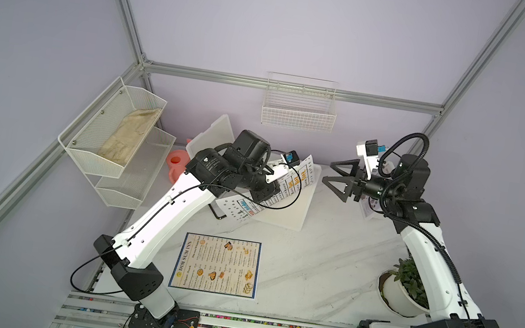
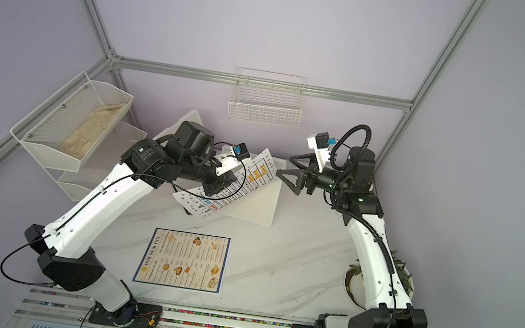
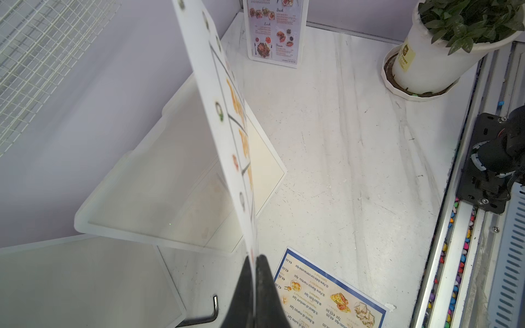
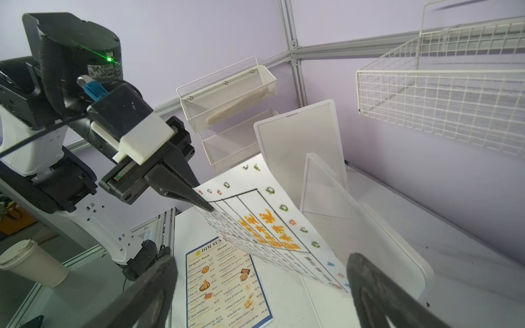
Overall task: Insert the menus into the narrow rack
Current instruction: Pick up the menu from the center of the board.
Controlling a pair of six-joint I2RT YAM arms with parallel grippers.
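One dotted sheet (image 4: 270, 227) hangs pinched in the left tool (image 4: 208, 206).

Pale lilac walls (image 1: 310, 20), aluminium frame rails (image 1: 231, 79), white marble-look tabletop (image 1: 326, 269), potted plant (image 1: 406, 288) at its edge, soft even light

Three menus are in view: the DIM SUM INN sheet (image 1: 216, 264), the dot-edged table sheet (image 1: 307, 175) and the small food-photo card (image 3: 274, 31). There are two robot arms — the left arm (image 1: 173, 208) and the right arm (image 1: 429, 264) — and two white plastic panels (image 1: 218, 132). One each: wire basket (image 1: 299, 107), two-tier mesh rack (image 1: 98, 122), beige cloth (image 1: 131, 138), potted plant (image 1: 406, 288), L-shaped black rod (image 3: 215, 306), paper cup (image 4: 31, 264).
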